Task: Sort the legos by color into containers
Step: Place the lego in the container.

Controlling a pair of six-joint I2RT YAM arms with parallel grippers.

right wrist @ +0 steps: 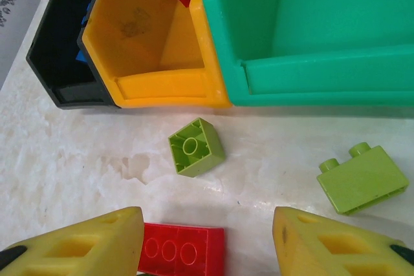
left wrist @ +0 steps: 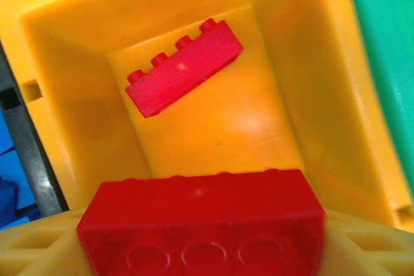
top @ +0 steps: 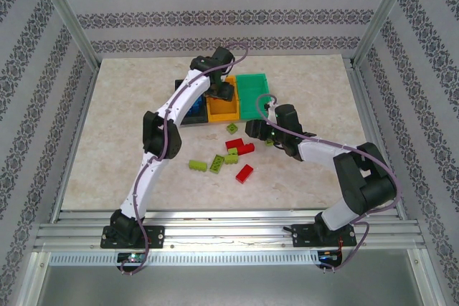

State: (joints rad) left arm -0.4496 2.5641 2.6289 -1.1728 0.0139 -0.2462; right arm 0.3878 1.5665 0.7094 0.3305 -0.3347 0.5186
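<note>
Directly above the orange-yellow bin [left wrist: 297,95], the left hand [left wrist: 200,250] grasps a red brick [left wrist: 200,208] crosswise between its fingers [left wrist: 39,250], a second red brick [left wrist: 184,66] lying straight below.

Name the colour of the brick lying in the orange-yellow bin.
Red. The brick shows best in left wrist view.

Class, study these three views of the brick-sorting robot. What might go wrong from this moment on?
1. The red brick between the fingers of the left gripper hangs over the orange-yellow bin; dropped askew, it may bounce off the brick inside or the rim.
2. The open right gripper hovers above the table, to one side of the red bricks; closing on one off centre may twist it away.
</note>
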